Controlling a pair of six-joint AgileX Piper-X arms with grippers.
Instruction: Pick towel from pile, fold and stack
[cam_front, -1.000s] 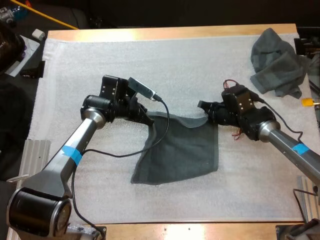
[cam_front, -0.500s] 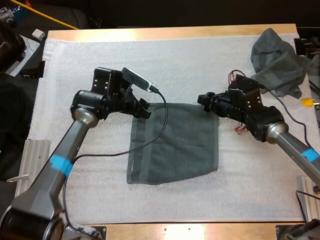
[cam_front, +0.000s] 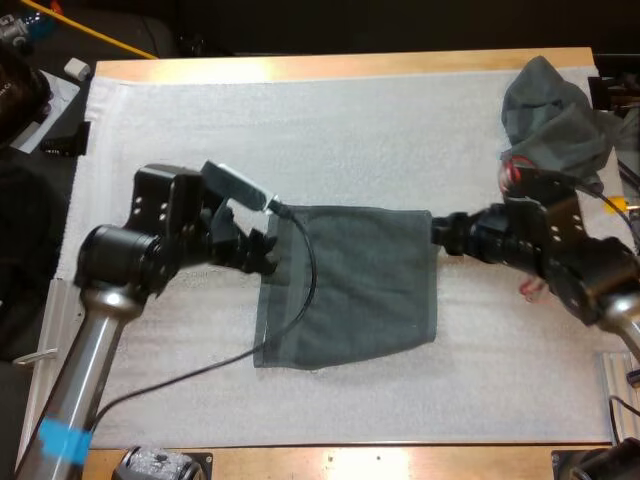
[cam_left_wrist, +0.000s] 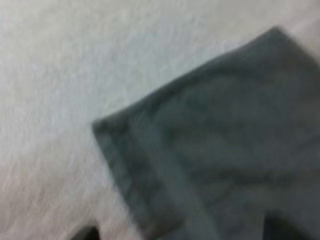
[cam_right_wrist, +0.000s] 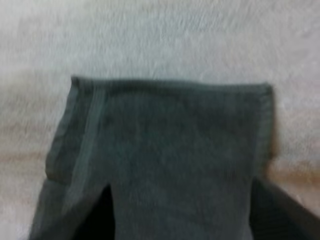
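While towel (cam_front: 350, 285) lies flat, left gripper (cam_front: 266, 252), right gripper (cam_front: 441, 232) flank it.

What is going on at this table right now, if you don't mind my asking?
The two arms are working on one dark grey-green towel, which lies spread flat in the middle of the white mat. The left gripper sits at the towel's left edge near its far corner, and the right gripper is at its far right corner, both with fingers open. No fold is made yet. A crumpled towel waits at the mat's far right corner.
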